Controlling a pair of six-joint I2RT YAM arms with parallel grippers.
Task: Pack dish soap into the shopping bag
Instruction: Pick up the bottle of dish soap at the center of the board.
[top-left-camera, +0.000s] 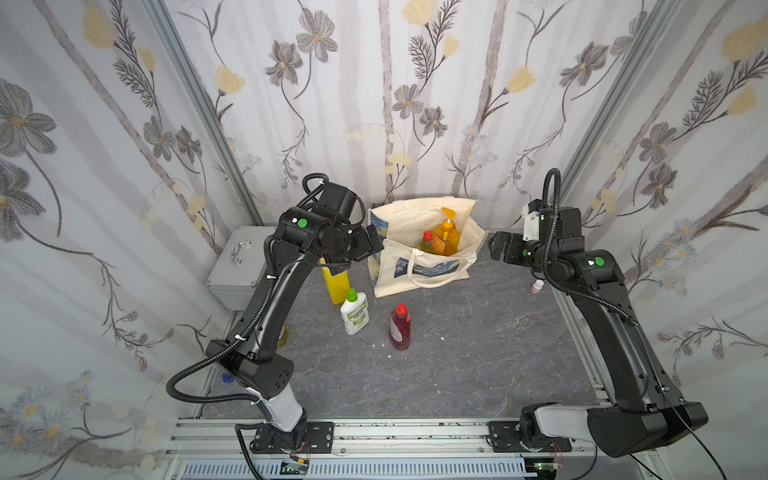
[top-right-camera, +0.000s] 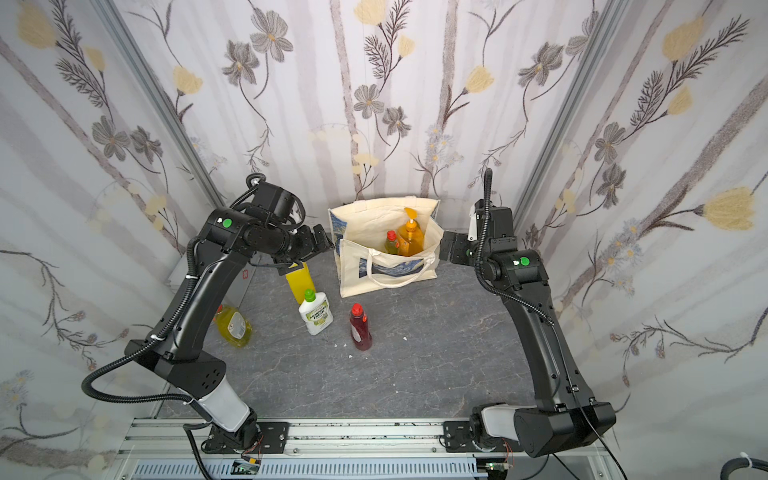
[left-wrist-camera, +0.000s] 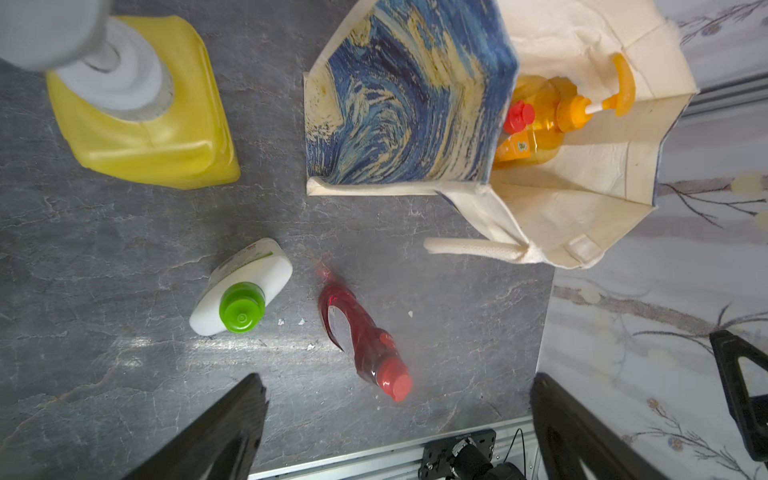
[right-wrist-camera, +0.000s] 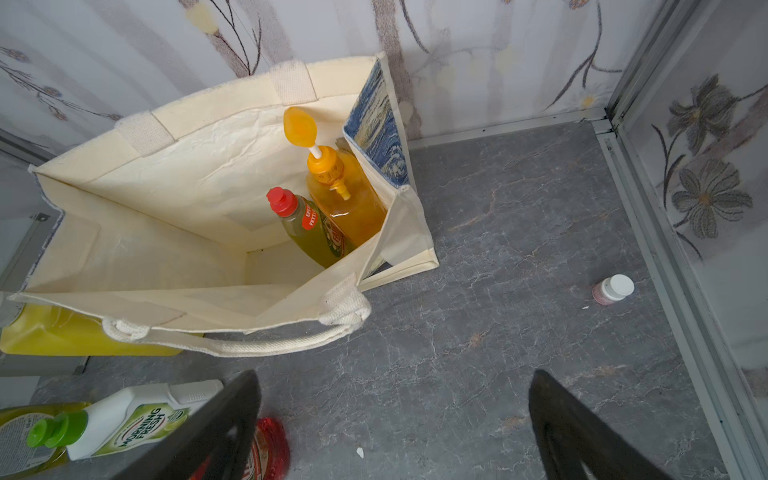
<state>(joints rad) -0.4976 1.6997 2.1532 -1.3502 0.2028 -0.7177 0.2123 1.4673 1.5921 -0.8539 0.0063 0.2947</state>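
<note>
**Two bottles bagged, four to go, both arms empty**

Both pincers stand with their jaws wide apart and hold nothing. The left gripper (top-left-camera: 359, 251) hovers off the left side of the shopping bag (top-left-camera: 392, 257), above the yellow pump bottle (top-left-camera: 334, 284). The right gripper (top-left-camera: 496, 247) hangs just beside the bag's right edge, pointing at it.

The bag stands open at the back of the grey table (top-left-camera: 457, 353), near the wall. The orange pump bottle (top-left-camera: 448, 237) and a yellow-green bottle with a red cap (top-left-camera: 427, 243) are inside it, side by side in the right-hand end. The rest of the bag's floor is bare.

The other soap is out on the table:
- The yellow pump bottle stands just to the left of the bag.
- The white bottle with the green cap (top-left-camera: 354, 313) stands a little nearer to me.
- The dark red bottle (top-left-camera: 400, 328) stands beside the white one, in front of the bag.
- The second yellow-green bottle (top-right-camera: 233, 326) sits half behind the left arm. I cannot tell whether it stands or leans.

This looks like a pause between one drop and the next pick. The left arm seems best placed, since it could come down around the yellow bottle's body below the pump. It would then have to lift the bottle clear of the bag's rim and lower it into the empty left end. The slack front handle (top-left-camera: 432, 280) could snag a bottle brought in low.

The small pink bottle (top-left-camera: 537, 286) and the silver case (top-left-camera: 235, 266) are not part of the task.
</note>
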